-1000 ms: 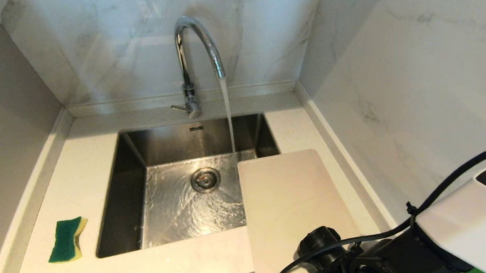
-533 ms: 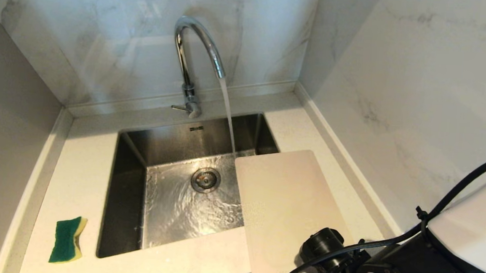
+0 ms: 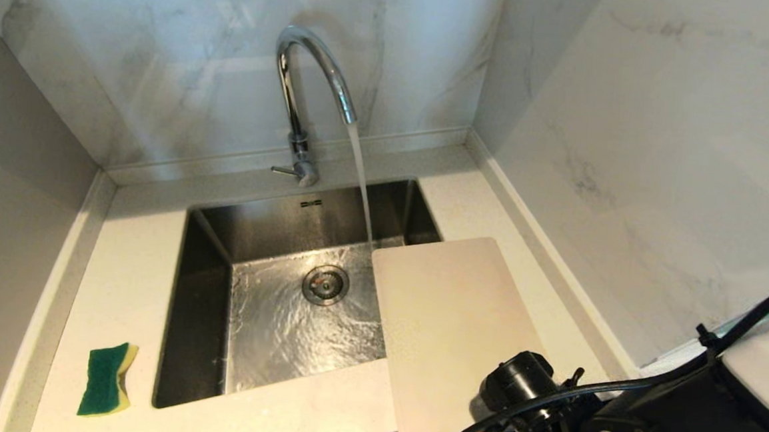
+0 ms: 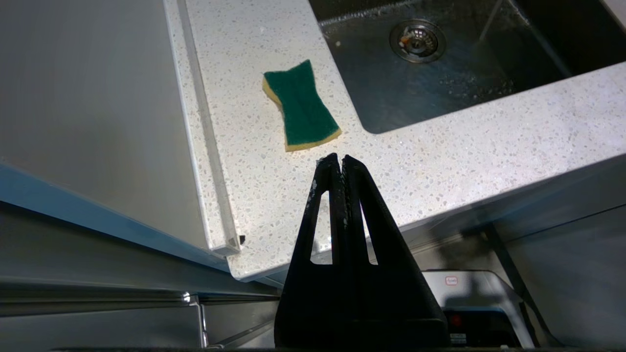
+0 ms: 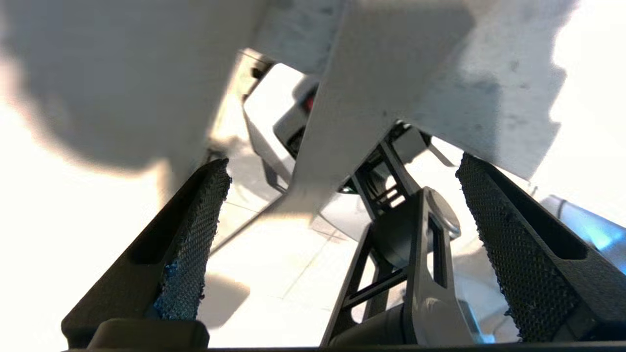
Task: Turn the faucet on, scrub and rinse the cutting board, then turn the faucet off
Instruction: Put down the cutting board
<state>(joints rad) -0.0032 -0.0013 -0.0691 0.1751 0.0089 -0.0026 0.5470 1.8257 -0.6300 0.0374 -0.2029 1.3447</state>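
Note:
The chrome faucet (image 3: 304, 91) stands behind the sink (image 3: 202, 312), and water runs from its spout into the basin. The beige cutting board (image 3: 448, 320) lies flat on the right, its left part hanging over the sink's rim. My right arm (image 3: 619, 424) reaches in low at the bottom right, at the board's near end. In the right wrist view my right gripper (image 5: 342, 161) is open wide with nothing between its fingers (image 5: 195, 230). My left gripper (image 4: 341, 159) is shut and empty, hanging before the counter's front edge.
A green and yellow sponge (image 3: 106, 379) lies on the speckled counter (image 3: 135, 254) left of the sink, also seen ahead of the left gripper as the sponge (image 4: 301, 105). Marble walls close in behind and on the right. The drain (image 3: 325, 284) sits mid-basin.
The right arm has moved only slightly, staying near the bottom right corner. The cutting board slid slightly left toward the sink, then stayed still. Water keeps running.

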